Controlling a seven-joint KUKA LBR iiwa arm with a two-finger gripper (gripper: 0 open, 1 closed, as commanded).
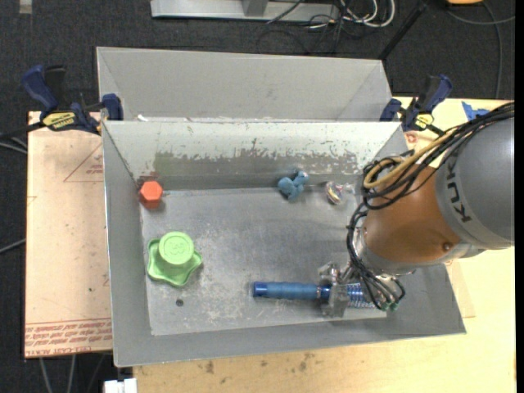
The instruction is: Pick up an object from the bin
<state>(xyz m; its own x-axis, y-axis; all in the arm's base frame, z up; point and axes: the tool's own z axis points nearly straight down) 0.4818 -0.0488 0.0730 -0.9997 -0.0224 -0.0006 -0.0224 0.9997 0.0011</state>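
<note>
Gripper [336,295], grip state indeterminable, sits at the right end of a blue plastic rod [282,290] lying near the front wall of the grey metal bin [246,150]; judged light, rigid, slippery; take across mid-shaft.

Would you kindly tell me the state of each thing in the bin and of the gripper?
Blue stick: lying flat near the front wall, right end at the gripper.
Green cap: resting on the floor, left side, untouched.
Orange block: at the back-left corner, untouched.
Small blue piece: by the back wall.
Gripper: low over the stick's right end.
</note>
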